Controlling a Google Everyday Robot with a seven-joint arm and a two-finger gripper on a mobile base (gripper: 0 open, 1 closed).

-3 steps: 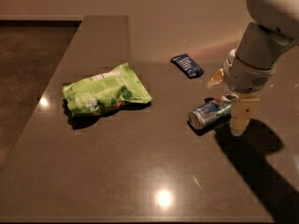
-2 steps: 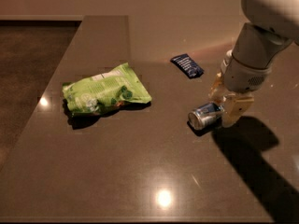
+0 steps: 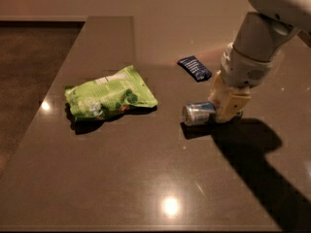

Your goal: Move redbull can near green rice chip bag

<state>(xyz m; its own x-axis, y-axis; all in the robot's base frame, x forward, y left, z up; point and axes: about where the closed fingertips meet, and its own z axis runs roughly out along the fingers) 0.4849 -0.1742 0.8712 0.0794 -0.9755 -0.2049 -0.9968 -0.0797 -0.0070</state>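
Camera view: a broad dark-brown polished stone counter (image 3: 121, 178) fills the scene. A thick white and grey robot arm (image 3: 257, 47) reaches down from the far right corner. The crinkly lime-green rice chip bag (image 3: 109, 98) lies flat toward the left edge. The cream-coloured gripper (image 3: 226, 113) sits low on the counter, right of centre, against the rear end of the slim silver and blue redbull can (image 3: 198, 113); whether it is clamped or apart I cannot tell. The can lies on its side, shiny round end facing the bag, well apart from it. A small flat dark blue packet (image 3: 194, 67) lies just beyond, toward the far edge.
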